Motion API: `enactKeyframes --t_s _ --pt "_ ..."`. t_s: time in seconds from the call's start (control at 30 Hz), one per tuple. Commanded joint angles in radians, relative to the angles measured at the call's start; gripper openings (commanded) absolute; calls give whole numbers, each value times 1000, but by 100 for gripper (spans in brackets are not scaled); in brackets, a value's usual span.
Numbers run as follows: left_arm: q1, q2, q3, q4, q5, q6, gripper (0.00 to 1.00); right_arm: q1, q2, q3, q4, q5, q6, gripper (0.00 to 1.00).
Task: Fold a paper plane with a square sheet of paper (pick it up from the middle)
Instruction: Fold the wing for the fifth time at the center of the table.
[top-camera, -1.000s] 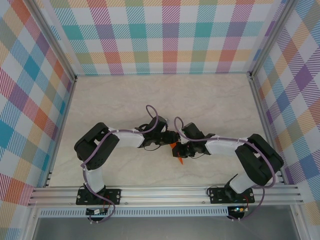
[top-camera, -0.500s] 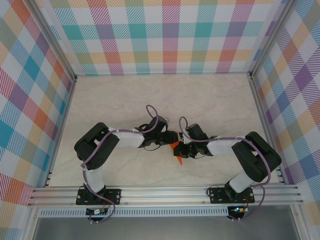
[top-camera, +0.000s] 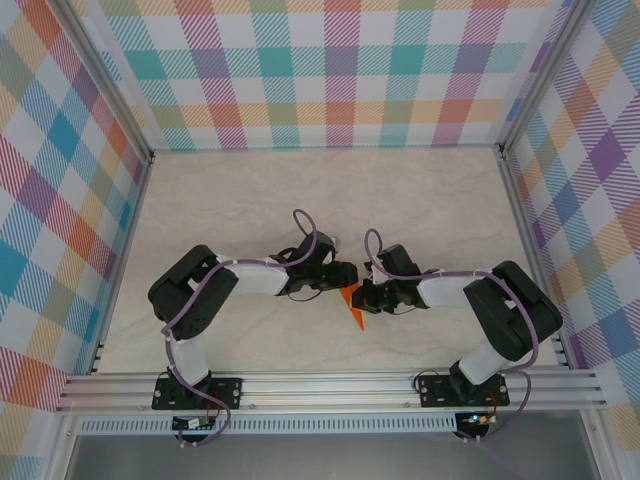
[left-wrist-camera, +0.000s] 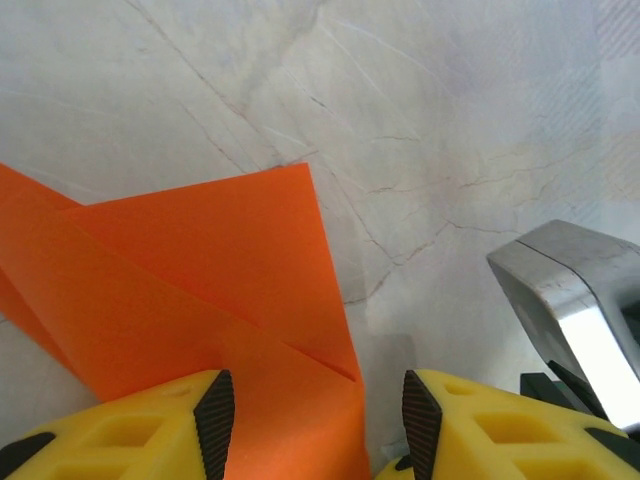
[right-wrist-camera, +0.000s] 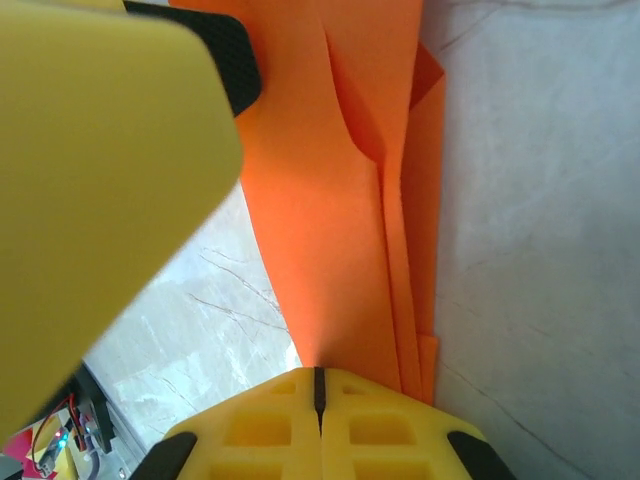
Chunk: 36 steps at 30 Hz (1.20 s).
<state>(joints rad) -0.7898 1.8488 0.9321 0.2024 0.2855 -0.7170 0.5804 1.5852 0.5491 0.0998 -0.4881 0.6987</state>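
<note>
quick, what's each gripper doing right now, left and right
Left gripper: open, fingers apart on either side of the orange paper, not clamping it.
Right gripper: closed, pressing on the orange paper.

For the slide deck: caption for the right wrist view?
Right pincer presses on the stacked layers of the half-folded orange paper plane, marbled table behind.
</note>
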Motion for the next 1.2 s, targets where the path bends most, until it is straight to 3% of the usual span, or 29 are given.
enactKeyframes --t_s 0.0,0.23,0.63,1.17 --pt "-13 -76 -23 14 17 38 53 4 60 -30 -44 52 1 2" --pt "-12 -223 -117 -26 -152 73 52 4 50 -24 -35 33 4 3" --pt "-11 -111 -114 122 -89 70 46 4 68 -30 -11 10 7 3" --pt "36 -11 -85 110 -159 80 44 4 79 -56 -38 -8 -43 1"
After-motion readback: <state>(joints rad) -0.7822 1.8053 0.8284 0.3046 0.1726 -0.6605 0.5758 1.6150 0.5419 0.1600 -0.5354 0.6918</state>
